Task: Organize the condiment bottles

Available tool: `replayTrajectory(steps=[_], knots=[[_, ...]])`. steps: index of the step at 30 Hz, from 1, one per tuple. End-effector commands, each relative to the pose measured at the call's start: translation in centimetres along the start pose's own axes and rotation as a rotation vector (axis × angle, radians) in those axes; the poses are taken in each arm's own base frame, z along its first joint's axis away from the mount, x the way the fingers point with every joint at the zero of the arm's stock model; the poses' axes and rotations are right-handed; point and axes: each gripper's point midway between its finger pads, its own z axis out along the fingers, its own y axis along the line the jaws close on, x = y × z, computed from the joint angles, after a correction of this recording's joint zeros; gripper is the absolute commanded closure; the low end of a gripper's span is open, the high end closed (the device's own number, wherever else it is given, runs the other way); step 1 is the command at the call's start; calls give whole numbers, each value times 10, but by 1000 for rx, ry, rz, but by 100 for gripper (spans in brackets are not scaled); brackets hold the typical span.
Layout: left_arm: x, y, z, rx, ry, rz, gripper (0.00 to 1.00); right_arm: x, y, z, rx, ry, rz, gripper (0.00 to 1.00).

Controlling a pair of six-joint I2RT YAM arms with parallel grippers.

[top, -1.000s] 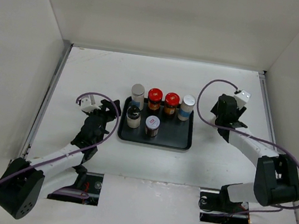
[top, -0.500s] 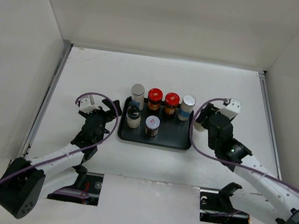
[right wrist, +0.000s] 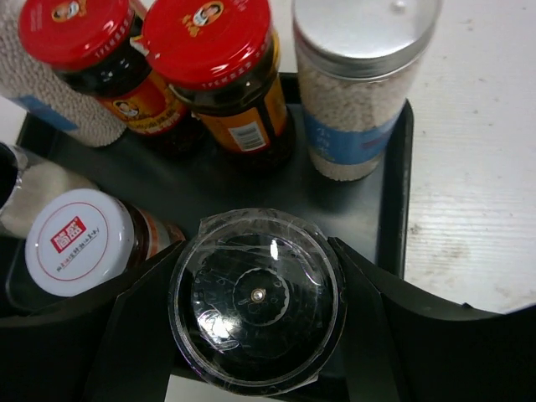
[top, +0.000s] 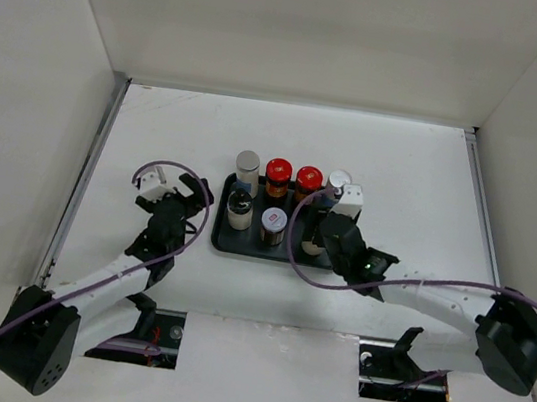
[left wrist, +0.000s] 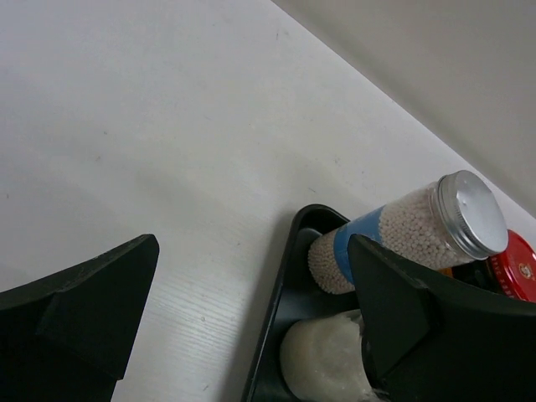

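Observation:
A black tray (top: pixel 326 258) holds the condiment bottles: two red-capped jars (top: pixel 278 172) (top: pixel 308 179), a silver-capped blue-labelled bottle (top: pixel 338 181), another silver-capped one (top: pixel 247 166), a white-capped jar (top: pixel 273 224) and a pale shaker (top: pixel 238 213). My right gripper (right wrist: pixel 257 301) is shut on a clear-topped shaker (right wrist: pixel 251 335), held upright over the tray's front right part (right wrist: pixel 394 209). My left gripper (left wrist: pixel 251 327) stands open at the tray's left rim (left wrist: pixel 276 310). The pale shaker (left wrist: pixel 322 356) sits by its right finger, untouched on the other side.
White walls close in the table on the left, right and back. The tray's front row has room between the white-capped jar (right wrist: pixel 79 243) and the held shaker. Purple cables loop off both arms.
My right arm swung left from beside the tray to over its front right part. My left gripper stayed open beside the pale shaker at the tray's left rim.

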Motion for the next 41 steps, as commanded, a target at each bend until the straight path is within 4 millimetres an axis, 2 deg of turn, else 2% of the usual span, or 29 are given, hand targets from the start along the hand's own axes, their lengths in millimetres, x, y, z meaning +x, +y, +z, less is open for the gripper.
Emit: replayTrajectory(steps=[1,4,8,10,13,17,20,22,26,28,34,41], knots=[[-21,-16,5,-3,-22,-31,0,-48,37,5,-95,-161,70,52],[-14,-10,10,-63,26,6,0,-40,37,9,-85,-161,34,50],[-5,-3,12,-121,86,26,0,-20,37,16,-86,-122,-3,42],[-3,-2,11,-134,104,33,0,-14,40,13,-93,-113,-23,24],[-9,-5,8,-139,119,41,0,-27,41,1,-112,-146,-11,0],[-28,-12,2,-136,100,32,0,-62,34,-22,-129,-228,28,0],[-41,-17,-2,-137,90,29,0,-84,14,-38,-99,-303,94,0],[-44,-17,-4,-138,91,31,0,-98,-20,-41,-9,-363,155,0],[-40,-16,-1,-147,108,42,0,-106,-88,-46,158,-450,285,0],[-35,-16,-1,-149,122,53,0,-107,-108,-49,184,-478,368,0],[-36,-24,0,-134,133,59,0,-94,-127,-52,187,-488,465,0],[-48,-41,-4,-97,125,77,0,-85,-119,-42,163,-447,452,0]])
